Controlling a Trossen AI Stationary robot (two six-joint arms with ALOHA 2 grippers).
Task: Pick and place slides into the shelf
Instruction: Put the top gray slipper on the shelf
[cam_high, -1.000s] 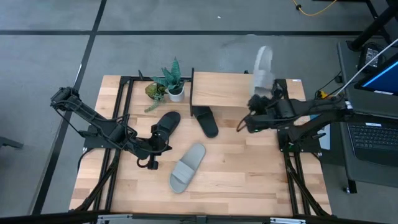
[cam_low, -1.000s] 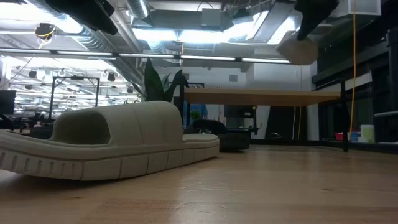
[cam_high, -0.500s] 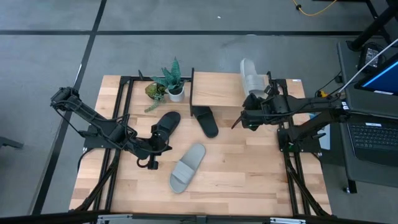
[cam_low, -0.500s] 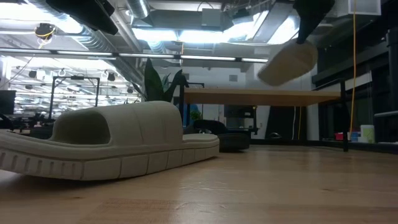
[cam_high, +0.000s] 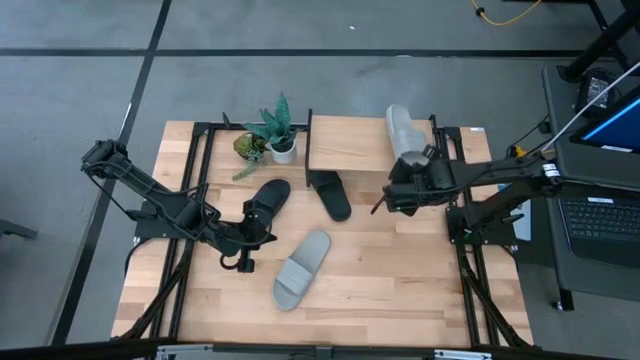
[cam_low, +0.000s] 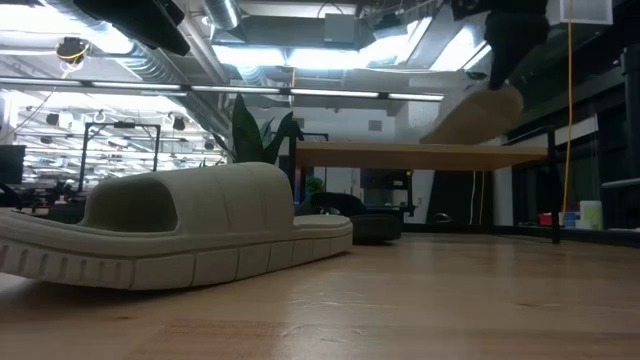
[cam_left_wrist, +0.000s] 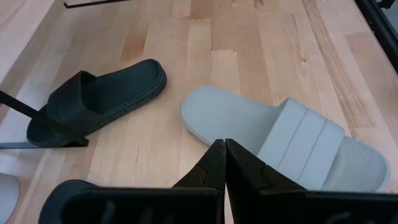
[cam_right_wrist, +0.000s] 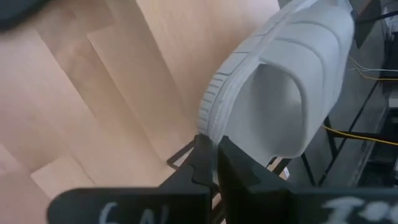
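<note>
My right gripper (cam_high: 420, 166) is shut on a light grey slide (cam_high: 404, 132), held above the right end of the shelf's wood top board (cam_high: 355, 145). In the low view this slide (cam_low: 473, 117) slants down toward the board (cam_low: 400, 155). The other grey slide (cam_high: 302, 268) lies sole-down mid-table. One black slide (cam_high: 333, 196) lies half under the shelf's near edge, the other (cam_high: 268, 201) to its left. My left gripper (cam_high: 264, 231) is shut, hovering near that black slide and touching nothing. Its wrist view shows the grey slide (cam_left_wrist: 286, 140) and a black one (cam_left_wrist: 93, 109). My right gripper pinches the grey slide by the ribbed sole edge (cam_right_wrist: 211, 127) at the end nearest me, between the two fingers (cam_right_wrist: 200, 163). The fingers slant toward the table's far side. The slide is tilted, far end (cam_low: 432, 137) lowest, at the board; whether it touches, I cannot tell.
A potted plant (cam_high: 272, 132) stands at the far edge, left of the shelf. Black frame rails run along the table's left (cam_high: 185, 200) and right (cam_high: 465, 240) sides. A laptop (cam_high: 600, 225) sits off the table's right. Bare wood lies near the table's near edge (cam_high: 400, 300).
My right gripper has brought the grey slide down and a little toward the table's left. The slide has tipped from standing high above the shelf's right end to slanting low over the top board. The left arm has kept still.
</note>
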